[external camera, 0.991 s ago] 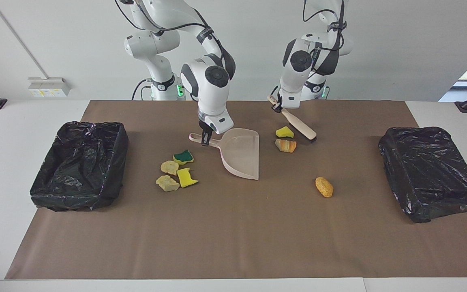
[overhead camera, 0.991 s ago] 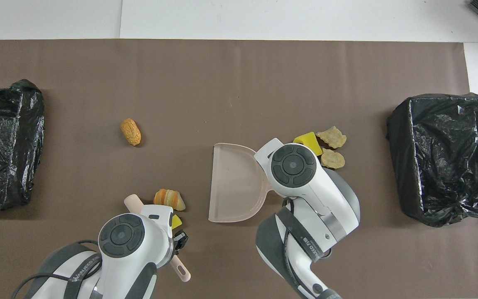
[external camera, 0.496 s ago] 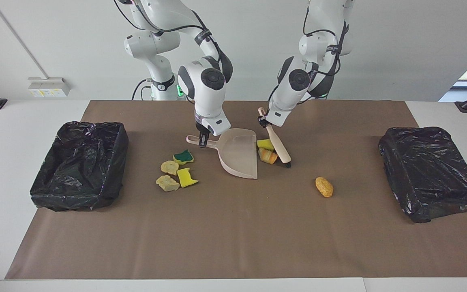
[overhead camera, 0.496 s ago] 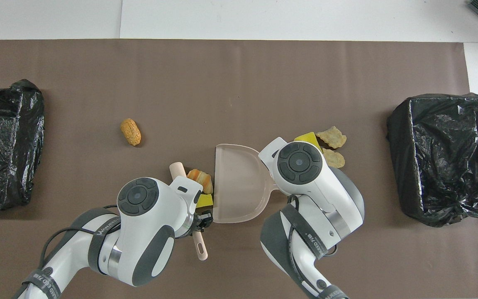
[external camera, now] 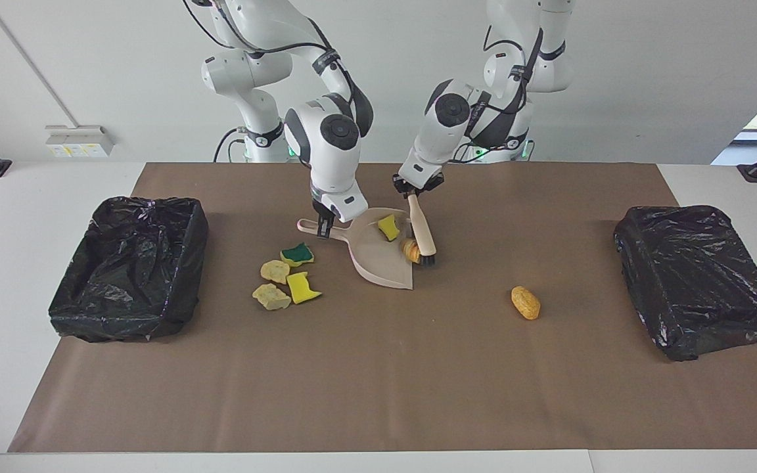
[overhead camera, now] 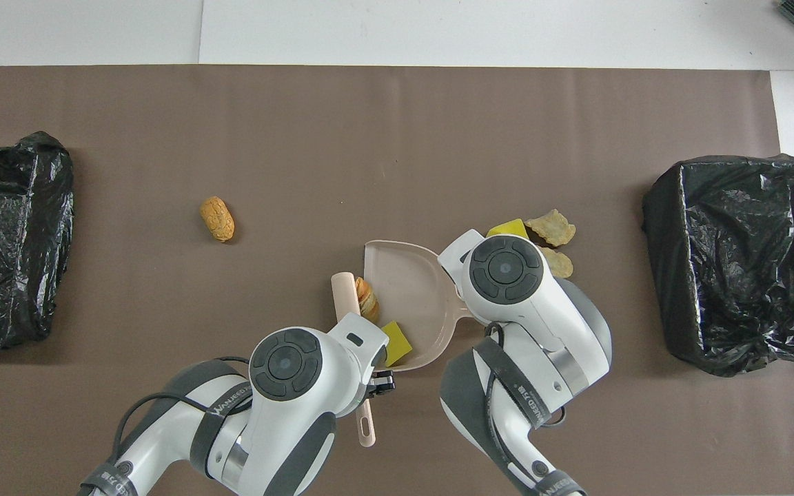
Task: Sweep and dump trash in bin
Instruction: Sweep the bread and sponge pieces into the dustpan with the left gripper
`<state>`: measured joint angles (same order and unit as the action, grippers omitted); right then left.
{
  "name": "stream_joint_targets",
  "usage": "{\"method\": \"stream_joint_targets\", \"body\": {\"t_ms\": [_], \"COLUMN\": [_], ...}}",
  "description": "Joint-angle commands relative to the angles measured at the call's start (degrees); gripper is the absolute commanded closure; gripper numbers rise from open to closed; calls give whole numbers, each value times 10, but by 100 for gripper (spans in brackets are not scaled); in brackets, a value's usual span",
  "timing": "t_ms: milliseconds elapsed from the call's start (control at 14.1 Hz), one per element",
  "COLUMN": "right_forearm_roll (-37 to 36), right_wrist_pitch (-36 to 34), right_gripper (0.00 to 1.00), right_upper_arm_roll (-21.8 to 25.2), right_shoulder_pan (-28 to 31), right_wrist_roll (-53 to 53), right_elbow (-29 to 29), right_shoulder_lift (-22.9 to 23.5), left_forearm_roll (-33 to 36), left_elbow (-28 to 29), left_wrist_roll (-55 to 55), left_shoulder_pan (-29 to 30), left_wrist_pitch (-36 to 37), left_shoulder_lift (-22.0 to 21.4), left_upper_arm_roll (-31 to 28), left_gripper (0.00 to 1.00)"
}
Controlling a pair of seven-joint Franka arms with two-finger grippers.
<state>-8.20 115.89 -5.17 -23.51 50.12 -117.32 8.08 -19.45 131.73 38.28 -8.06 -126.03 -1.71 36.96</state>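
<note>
A white bench [external camera: 37,197] carries a brown paper mat [external camera: 378,381]. On it sit two bins lined with black bags, one at the right arm's end [external camera: 130,266] and one at the left arm's end [external camera: 697,279].

Mid-mat lies the pale pink dustpan [external camera: 385,259], its open mouth toward the left arm's end. The right gripper [external camera: 324,226] is clamped on the dustpan's handle. The left gripper [external camera: 416,192] is clamped on the beige-handled brush [external camera: 421,230], whose dark bristles rest at the dustpan's mouth.

Two pieces of trash are in the pan: a yellow sponge piece [external camera: 388,226] on its floor and an orange-striped bread chunk [external camera: 410,250] at the lip, touching the brush.

Four more pieces cluster on the mat between the dustpan and the right arm's bin: a green-topped sponge [external camera: 297,253], a yellow sponge [external camera: 302,287] and two tan chunks [external camera: 275,270] [external camera: 271,297].

A golden-brown bread roll [external camera: 526,302] lies alone, toward the left arm's bin and farther from the robots than the pan.
</note>
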Motion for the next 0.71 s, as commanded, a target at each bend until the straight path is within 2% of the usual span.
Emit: {"method": "stream_joint_targets", "body": {"t_ms": [0, 212, 425, 637], "right_forearm_roll": [-4, -2, -1, -1], "right_wrist_pitch": [0, -1, 0, 0], "right_gripper": [100, 100, 100, 100], "right_upper_arm_roll": [-4, -4, -4, -4], "right_shoulder_pan": [5, 5, 9, 14], "right_wrist_roll": [-17, -31, -22, -19], "right_elbow": [-16, -16, -17, -19], "right_shoulder_lift": [-16, -16, -16, -16], "left_forearm_roll": [3, 3, 4, 34], "left_elbow": [-33, -69, -97, -106], "left_wrist_roll": [-4, 12, 15, 7], "left_shoulder_pan": [-19, -20, -11, 43], "left_wrist_pitch": [11, 18, 60, 83], "left_shoulder_lift": [11, 20, 13, 9], "left_upper_arm_roll": [-4, -3, -7, -9], "left_gripper": [100, 100, 100, 100]}}
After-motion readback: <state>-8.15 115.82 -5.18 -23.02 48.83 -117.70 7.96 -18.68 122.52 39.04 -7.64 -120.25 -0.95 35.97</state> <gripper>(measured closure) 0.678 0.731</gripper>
